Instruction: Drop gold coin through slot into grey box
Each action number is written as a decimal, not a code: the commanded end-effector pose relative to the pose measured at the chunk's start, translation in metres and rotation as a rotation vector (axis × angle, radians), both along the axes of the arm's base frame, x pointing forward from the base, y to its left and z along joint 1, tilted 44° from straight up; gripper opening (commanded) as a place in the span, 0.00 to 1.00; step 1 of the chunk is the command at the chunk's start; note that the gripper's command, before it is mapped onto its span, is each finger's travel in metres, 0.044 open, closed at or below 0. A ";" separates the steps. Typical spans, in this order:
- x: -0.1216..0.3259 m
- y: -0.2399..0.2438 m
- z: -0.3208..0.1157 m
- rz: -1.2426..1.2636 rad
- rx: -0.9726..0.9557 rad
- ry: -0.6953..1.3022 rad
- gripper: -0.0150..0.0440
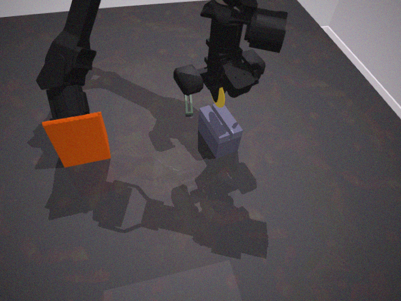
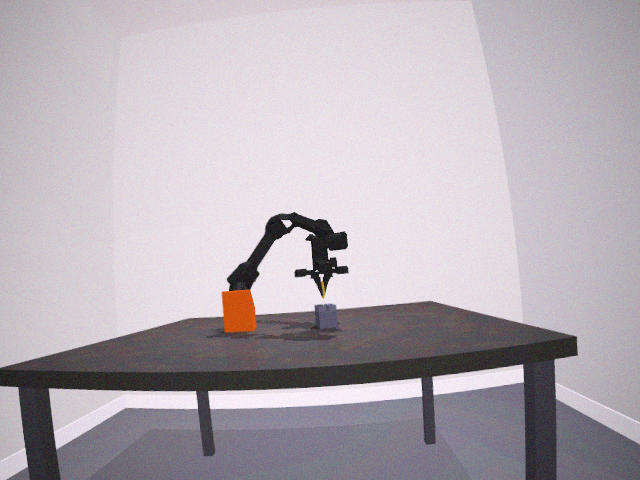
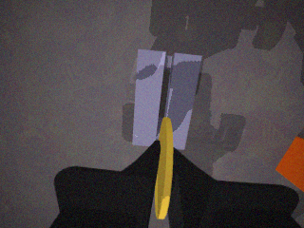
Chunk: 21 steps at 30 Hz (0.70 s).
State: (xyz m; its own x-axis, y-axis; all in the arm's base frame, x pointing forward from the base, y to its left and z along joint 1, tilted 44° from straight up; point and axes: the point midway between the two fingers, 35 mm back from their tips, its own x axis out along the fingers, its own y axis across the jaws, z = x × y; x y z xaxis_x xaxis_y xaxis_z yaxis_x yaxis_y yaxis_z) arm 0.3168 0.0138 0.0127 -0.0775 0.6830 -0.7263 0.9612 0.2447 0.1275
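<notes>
My gripper [image 1: 217, 97] [image 2: 323, 295] [image 3: 161, 145] is shut on the gold coin [image 1: 220, 98] [image 2: 323, 289] [image 3: 164, 166], which stands on edge between the fingertips. The coin hangs above the grey box [image 1: 208, 139] [image 2: 326, 317] [image 3: 147, 102]; a gap shows under it in the exterior view. In the wrist view the coin's far end overlaps the near end of the lid's slot [image 3: 164, 90], and the coin runs nearly along the slot, slightly turned from it. The green holder [image 1: 188, 114] stands empty left of the box in the top view; its far end is hidden by the gripper.
An orange block [image 1: 78, 140] [image 2: 238, 311] [image 3: 294, 163] stands in front of the arm's base, well to the left of the box in the top and exterior views. The dark table [image 1: 307, 210] [image 2: 403, 335] bears everything. Shadows of the arm fall across the box lid and the table.
</notes>
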 end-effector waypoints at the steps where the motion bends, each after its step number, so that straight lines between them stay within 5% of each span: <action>1: 0.004 -0.010 -0.008 -0.001 -0.004 -0.007 0.25; 21: 0.005 -0.016 -0.018 0.001 0.002 0.004 0.25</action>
State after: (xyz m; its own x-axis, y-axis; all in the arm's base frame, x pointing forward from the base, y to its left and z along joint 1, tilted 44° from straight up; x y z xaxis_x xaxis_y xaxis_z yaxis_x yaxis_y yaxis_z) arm 0.3218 -0.0026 -0.0054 -0.0813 0.6842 -0.7248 0.9609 0.2470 0.1254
